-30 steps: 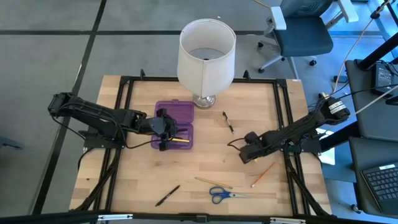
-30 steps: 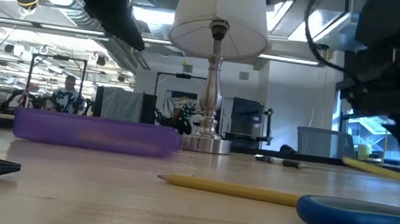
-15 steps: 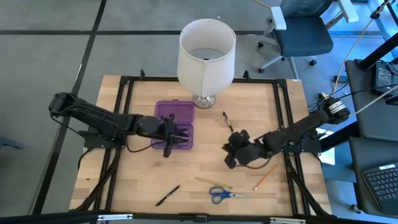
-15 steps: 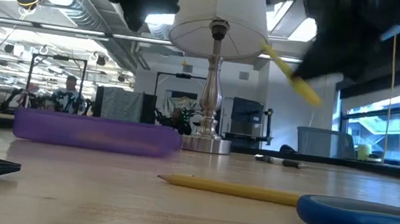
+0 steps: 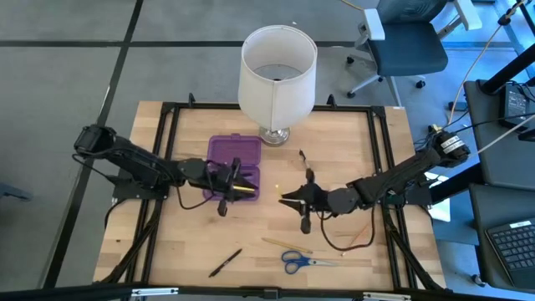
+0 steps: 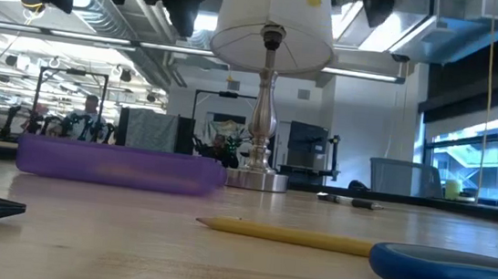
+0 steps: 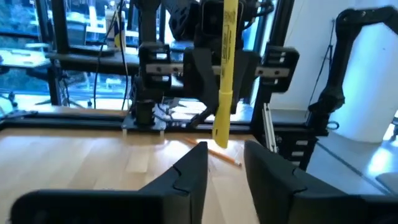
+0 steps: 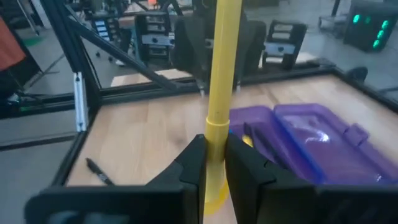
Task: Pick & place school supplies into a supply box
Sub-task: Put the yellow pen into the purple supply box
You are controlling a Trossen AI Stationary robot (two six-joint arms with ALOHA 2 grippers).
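The purple supply box (image 5: 235,159) lies open left of the table's middle, with a yellow item (image 5: 247,191) in it. My left gripper (image 5: 236,182) hovers open over the box's right part. My right gripper (image 5: 292,200) is just right of the box, shut on a yellow pen (image 8: 221,81). The pen also shows in the left wrist view (image 7: 224,74). On the table's near part lie a yellow pencil (image 5: 284,245), blue-handled scissors (image 5: 303,262), a black pen (image 5: 226,262) and an orange pencil (image 5: 358,237). Another black pen (image 5: 306,163) lies near the lamp. My right gripper pinches the yellow pen between its two fingers (image 8: 193,163), near the pen's lower, thicker end (image 8: 216,148). The fingers come level from the table's right and lie across the pen. The pen stands roughly upright and is lifted clear of the table.
A white-shaded lamp (image 5: 278,73) stands at the far middle, just beyond the box. A black frame (image 5: 167,125) runs along the table's sides. Bare wood (image 5: 276,217) lies between the box and the near supplies. An office chair (image 5: 401,46) stands beyond the far right corner.
My right gripper has moved from the table's right toward the box and upward. The yellow pen it holds has come off the table and turned from lying low to standing upright. My left gripper has stayed over the box.
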